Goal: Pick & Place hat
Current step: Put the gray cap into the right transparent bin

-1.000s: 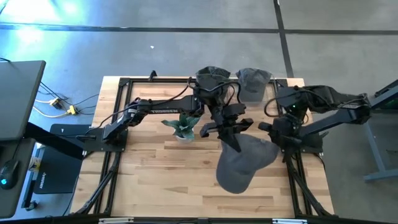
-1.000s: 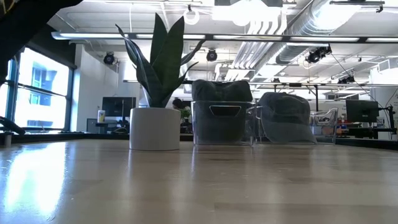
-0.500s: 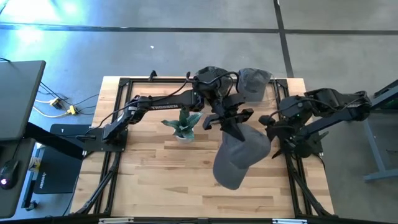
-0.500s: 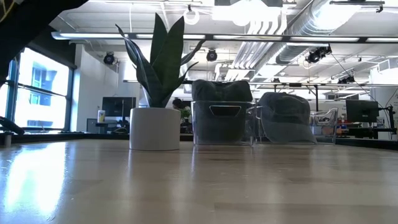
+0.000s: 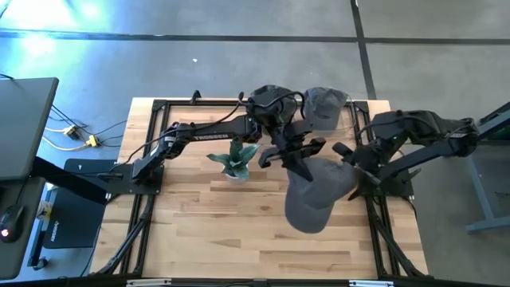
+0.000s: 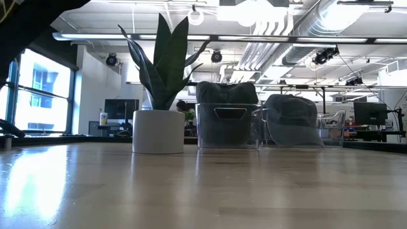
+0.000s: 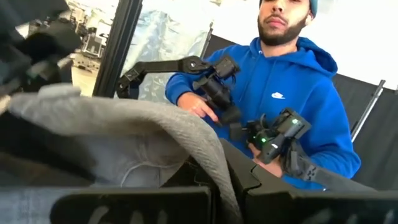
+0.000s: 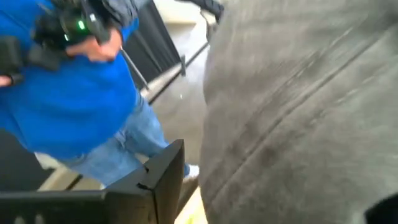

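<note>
A grey hat hangs in the air over the table's middle right, held by my left gripper, which is shut on it. In the left wrist view the hat's grey cloth drapes over the fingers. My right gripper is open and stands right against the hat's right side. In the right wrist view the hat's crown fills the space beside one finger. The hat and both grippers are out of the low view. My left gripper pinches the hat's upper edge between its two fingers, coming from the table's left. The hat is lifted clear and hangs slack below the fingers. My right gripper has the crown between its open fingers; whether they touch it, I cannot tell.
A potted plant stands left of the hat. Two clear bins sit at the far edge, one with a dark hat and one with a grey hat. A person in a blue hoodie stands at the table's near side. The near half of the tabletop is bare wood.
My left gripper has carried the hanging hat a little toward the far edge. My right arm has swung its gripper toward the hat's right side, ending against the crown.
</note>
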Robot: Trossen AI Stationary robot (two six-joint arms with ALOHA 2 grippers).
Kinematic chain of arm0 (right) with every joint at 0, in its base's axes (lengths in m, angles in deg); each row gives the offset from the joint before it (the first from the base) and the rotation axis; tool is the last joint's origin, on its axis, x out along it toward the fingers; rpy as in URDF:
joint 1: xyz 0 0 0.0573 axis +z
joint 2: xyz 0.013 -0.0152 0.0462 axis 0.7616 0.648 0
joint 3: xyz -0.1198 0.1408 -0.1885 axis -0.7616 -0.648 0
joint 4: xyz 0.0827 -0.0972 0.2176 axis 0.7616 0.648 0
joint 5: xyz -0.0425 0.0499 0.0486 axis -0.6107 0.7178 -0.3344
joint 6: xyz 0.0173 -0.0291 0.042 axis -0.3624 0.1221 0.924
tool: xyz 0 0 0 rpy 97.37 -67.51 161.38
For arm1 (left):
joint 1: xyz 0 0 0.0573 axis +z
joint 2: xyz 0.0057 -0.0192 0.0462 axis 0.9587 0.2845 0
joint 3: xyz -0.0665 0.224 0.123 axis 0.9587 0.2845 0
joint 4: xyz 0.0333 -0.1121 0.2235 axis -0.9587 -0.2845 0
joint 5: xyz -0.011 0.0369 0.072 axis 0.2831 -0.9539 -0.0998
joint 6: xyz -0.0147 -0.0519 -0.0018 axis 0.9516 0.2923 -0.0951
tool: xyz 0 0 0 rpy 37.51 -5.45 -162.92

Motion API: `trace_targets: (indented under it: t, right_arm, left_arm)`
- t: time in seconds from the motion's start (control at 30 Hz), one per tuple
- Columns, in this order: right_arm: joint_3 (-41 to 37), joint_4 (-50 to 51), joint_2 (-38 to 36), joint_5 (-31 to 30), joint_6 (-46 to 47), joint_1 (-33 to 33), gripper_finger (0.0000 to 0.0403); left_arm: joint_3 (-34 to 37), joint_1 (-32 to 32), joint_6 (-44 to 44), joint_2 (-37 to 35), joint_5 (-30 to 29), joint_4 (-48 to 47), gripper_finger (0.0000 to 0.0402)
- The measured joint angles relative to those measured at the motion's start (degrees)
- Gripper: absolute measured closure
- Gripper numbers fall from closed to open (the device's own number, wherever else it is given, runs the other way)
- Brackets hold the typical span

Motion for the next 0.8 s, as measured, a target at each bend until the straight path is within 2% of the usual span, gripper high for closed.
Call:
trace_targets:
  t: [0.17, 0.3, 0.5, 0.6, 0.7, 0.8]
  right_arm:
    - [0.0, -4.4, -1.3, 0.3, 3.5, 0.0, 0.0229]
    - [0.0, -7.2, -1.9, 2.8, 8.9, 0.0, 0.0257]
    - [0.0, -8.9, -1.9, 3.1, 14.6, 0.3, 0.0338]
    - [0.0, -9.4, -1.6, 3.1, 16.0, 0.3, 0.0387]
    - [0.0, -9.3, -1.6, 2.9, 17.3, 0.3, 0.0391]
    - [0.0, -7.7, -1.7, 1.7, 17.7, 0.3, 0.0393]
  left_arm:
    - [0.0, -1.0, 0.4, 0.0, 1.4, -0.6, 0.0401]
    - [0.0, -1.9, 0.0, 0.0, 1.6, -1.5, 0.0401]
    - [0.0, -1.9, -4.0, 0.0, 0.7, -3.4, 0.0401]
    - [0.0, -1.8, -2.6, 0.0, -2.2, -3.8, 0.0398]
    - [0.0, -1.8, -2.3, 0.0, -3.1, -4.5, 0.0371]
    - [0.0, -1.9, 0.7, 0.0, -4.8, -7.1, 0.0324]
